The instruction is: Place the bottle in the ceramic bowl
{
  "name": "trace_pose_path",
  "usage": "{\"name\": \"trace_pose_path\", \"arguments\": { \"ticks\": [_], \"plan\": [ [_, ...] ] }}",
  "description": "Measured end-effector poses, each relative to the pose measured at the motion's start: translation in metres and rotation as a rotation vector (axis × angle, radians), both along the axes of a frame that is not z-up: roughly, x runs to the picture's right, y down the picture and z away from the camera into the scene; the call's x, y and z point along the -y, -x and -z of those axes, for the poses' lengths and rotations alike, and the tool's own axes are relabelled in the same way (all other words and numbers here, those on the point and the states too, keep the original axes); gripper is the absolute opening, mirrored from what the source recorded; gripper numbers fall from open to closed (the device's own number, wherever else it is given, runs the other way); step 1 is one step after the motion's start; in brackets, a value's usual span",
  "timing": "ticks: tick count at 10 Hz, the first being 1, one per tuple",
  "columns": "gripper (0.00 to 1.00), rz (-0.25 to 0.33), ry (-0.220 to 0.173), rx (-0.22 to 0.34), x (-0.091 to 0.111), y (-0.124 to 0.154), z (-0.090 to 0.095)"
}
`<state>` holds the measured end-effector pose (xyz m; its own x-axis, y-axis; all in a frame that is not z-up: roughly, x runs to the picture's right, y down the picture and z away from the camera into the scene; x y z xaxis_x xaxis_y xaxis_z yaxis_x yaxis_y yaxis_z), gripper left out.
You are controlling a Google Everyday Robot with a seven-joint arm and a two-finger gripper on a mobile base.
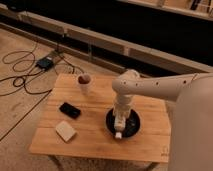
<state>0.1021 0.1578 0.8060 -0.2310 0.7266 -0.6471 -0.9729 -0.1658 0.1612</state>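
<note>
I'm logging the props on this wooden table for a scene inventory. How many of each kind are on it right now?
Ceramic bowl: 1
Bottle, in the bowl under the gripper: 1
Beige cup: 1
Black phone: 1
Flat beige block: 1
Total: 5

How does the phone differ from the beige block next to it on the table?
The phone is black and rectangular; the block is beige and squarer. The phone lies farther back, the block nearer the front edge. Both lie flat on the wooden table, left of the gripper over the ceramic bowl.
</note>
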Motion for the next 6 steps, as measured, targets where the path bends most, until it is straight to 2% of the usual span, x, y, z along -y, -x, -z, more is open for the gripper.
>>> {"name": "trace_pose_path", "arguments": {
  "ticks": [2, 6],
  "plan": [
    [0.36, -0.020, -0.010, -0.038, -0.005, -0.013, -0.002],
    [0.74, -0.030, -0.026, -0.052, -0.007, -0.019, -0.008]
  ]
}}
